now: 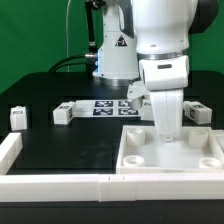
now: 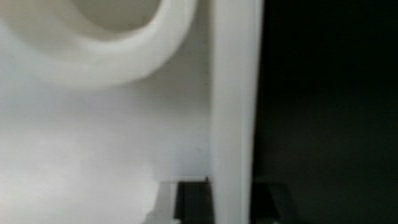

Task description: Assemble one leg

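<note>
Exterior view is showing a white arm reaching down over a black table (image 1: 60, 145). Its gripper (image 1: 166, 108) is hanging above the back part of a white square panel (image 1: 170, 168), which is lying toward the exterior view's right. The gripper is holding the panel's back rim, and its lower end is sitting near the panel's floor. Contact there is too unclear to judge. The gripper's hand is looking like a plain white cuboid, and no tag is showing on the faces in sight.

Wrist view is showing the panel's rim as a smooth white bar running away from the camera. Two dark fingers (image 2: 192, 205) are pressing on either side of it, so the gripper (image 2: 235, 205) is nearly closed and clamping the rim. A round socket (image 2: 107, 25) in the panel's (image 2: 107, 140) floor is lying just beside the rim, not under it.

Four loose legs are resting on the table behind the panel: one (image 1: 17, 117) far toward the exterior view's left, one (image 1: 62, 113) nearer the middle, one partly hidden by the gripper and one (image 1: 197, 112) toward the right. Each is showing a black-and-white tag. A marker board (image 1: 108, 106) is lying between them. A white rail (image 1: 55, 185) is edging the table's front.
</note>
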Controlling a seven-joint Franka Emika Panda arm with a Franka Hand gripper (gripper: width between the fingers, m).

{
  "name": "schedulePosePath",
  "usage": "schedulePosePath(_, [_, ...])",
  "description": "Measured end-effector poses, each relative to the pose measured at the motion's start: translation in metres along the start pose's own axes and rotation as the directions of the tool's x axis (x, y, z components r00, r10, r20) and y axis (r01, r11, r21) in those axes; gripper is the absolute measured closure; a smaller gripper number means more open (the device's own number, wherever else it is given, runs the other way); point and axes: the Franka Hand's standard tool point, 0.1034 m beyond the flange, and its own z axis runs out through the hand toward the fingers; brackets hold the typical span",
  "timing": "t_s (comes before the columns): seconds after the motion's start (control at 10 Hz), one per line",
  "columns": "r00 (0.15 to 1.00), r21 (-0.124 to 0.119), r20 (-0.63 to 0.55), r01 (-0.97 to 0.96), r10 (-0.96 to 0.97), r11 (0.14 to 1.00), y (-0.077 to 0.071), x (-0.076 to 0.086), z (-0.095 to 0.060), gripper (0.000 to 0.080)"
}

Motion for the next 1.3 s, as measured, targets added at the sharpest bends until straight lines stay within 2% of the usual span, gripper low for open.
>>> schedulePosePath(0.3, [1.0, -0.001, 0.005, 0.01, -0.01, 1.0, -0.0001, -0.0014, 0.0003, 0.0739])
schedulePosePath(0.4, [1.0, 0.0, 0.005, 0.01, -0.01, 1.0, -0.0002, -0.0015, 0.0004, 0.0528])
schedulePosePath(0.5, [1.0, 0.0, 0.005, 0.009, -0.009, 1.0, -0.0002, -0.0017, 0.0005, 0.0391])
schedulePosePath(0.6, [1.0, 0.0, 0.005, 0.009, -0.009, 1.0, -0.0003, -0.0017, 0.0006, 0.0391])
schedulePosePath(0.7, [1.0, 0.0, 0.005, 0.009, -0.009, 1.0, -0.0003, -0.0018, 0.0006, 0.0221])
schedulePosePath(0.8, [1.0, 0.0, 0.005, 0.009, -0.009, 1.0, -0.0003, -0.0019, 0.0006, 0.017])
schedulePosePath(1.1, [1.0, 0.0, 0.005, 0.009, -0.009, 1.0, -0.0003, -0.0021, 0.0006, 0.0153])
schedulePosePath(1.3, [1.0, 0.0, 0.009, -0.016, 0.016, 1.0, -0.008, -0.0064, -0.0034, 0.0151])
